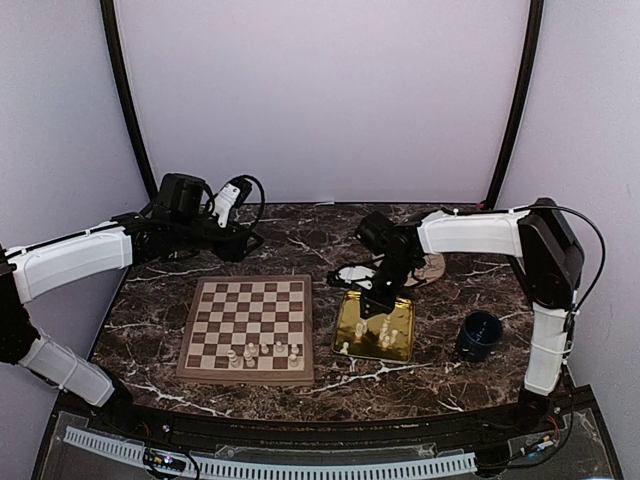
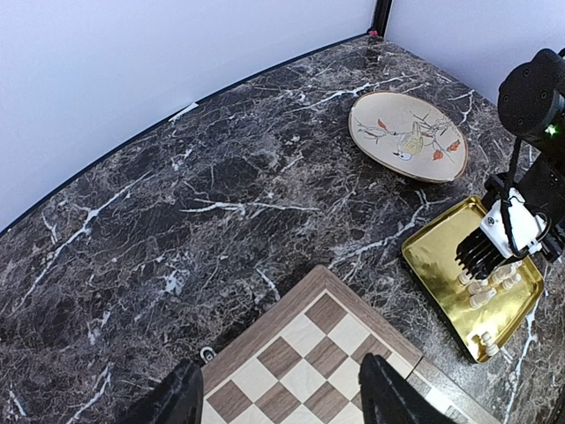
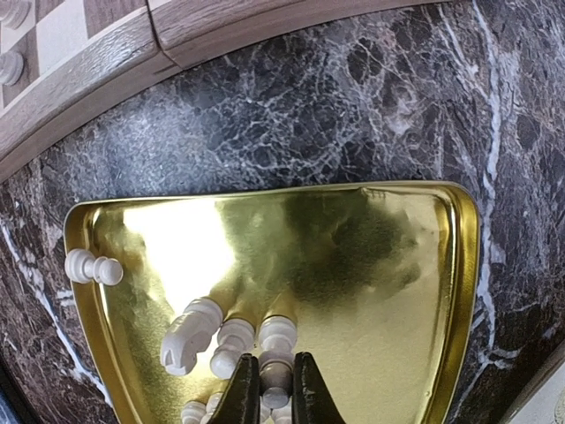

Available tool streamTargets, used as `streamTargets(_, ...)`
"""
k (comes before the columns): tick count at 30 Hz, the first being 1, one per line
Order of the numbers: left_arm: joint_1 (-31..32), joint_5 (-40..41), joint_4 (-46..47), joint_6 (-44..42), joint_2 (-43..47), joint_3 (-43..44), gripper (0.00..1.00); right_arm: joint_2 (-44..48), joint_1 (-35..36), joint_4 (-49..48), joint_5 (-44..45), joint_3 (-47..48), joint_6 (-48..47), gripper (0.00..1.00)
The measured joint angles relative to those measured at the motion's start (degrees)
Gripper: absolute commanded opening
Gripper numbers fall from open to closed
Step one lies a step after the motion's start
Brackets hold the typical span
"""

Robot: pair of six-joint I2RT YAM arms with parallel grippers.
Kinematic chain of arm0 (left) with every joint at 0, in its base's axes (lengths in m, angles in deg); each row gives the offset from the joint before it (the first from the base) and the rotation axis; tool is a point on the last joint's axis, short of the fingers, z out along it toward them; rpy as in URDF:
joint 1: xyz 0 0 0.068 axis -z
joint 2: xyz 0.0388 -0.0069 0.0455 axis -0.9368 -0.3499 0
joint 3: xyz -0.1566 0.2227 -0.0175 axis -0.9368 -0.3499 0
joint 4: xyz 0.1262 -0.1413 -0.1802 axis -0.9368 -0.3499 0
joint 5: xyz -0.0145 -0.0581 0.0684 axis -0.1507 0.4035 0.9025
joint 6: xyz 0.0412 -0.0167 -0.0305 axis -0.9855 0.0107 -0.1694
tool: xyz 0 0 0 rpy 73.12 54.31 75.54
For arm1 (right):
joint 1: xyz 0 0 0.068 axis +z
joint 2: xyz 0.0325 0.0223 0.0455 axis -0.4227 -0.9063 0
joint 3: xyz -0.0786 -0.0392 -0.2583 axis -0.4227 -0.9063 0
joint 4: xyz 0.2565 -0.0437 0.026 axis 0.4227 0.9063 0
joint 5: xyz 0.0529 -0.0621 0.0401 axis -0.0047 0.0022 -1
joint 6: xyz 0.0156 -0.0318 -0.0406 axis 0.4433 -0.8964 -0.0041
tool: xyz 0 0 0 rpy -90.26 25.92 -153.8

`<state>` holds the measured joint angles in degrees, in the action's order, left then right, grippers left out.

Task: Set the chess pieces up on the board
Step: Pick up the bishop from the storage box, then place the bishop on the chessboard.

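The wooden board (image 1: 250,305) lies left of centre with several cream chess pieces (image 1: 262,350) standing in a row near its front edge. More chess pieces (image 3: 231,343) are gathered in the gold tray (image 3: 371,265), and one (image 3: 93,267) lies on its side by the tray's left rim. My right gripper (image 3: 275,389) is down in the tray, shut on one upright chess piece (image 3: 276,340) with a finger pressing each side. My left gripper (image 2: 282,402) hangs open above the board's far corner (image 2: 300,353), with nothing between its fingers.
A painted plate (image 2: 408,135) sits behind the tray, partly hidden by the right arm in the top view. A dark blue cup (image 1: 479,335) stands right of the tray (image 1: 403,322). The board's frame (image 3: 88,71) lies close to the tray's left side.
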<state>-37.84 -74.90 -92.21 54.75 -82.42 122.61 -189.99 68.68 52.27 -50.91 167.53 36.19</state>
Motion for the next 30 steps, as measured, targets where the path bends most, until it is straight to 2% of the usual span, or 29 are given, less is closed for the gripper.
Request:
streamTargets(15,0.0,-1.42,0.0,-0.22,0.0,0.0,0.62,-1.66,-6.01,2.69,-10.29,4.83,1.16,0.08)
streamTargets(20,0.0,-1.05,0.0,-0.39,0.0,0.0,0.62,-1.62,-5.18,3.39,-9.07,7.04,1.2,0.08)
streamTargets(24,0.0,0.79,0.0,-0.2,0.0,0.0,0.63,-1.42,-1.7,3.37,-4.85,10.25,0.55,0.09)
streamTargets(25,0.0,1.42,0.0,0.02,0.0,0.0,0.65,-1.42,-0.35,3.34,-3.82,11.26,0.35,0.09)
streamTargets(27,0.0,2.6,-0.02,0.59,0.0,0.0,0.96,-1.42,2.38,3.43,-1.95,13.33,0.0,0.09)
streamTargets(30,-0.02,4.66,-0.07,2.19,0.0,0.0,0.99,-1.73,6.21,4.02,-0.07,17.31,-0.59,0.09)
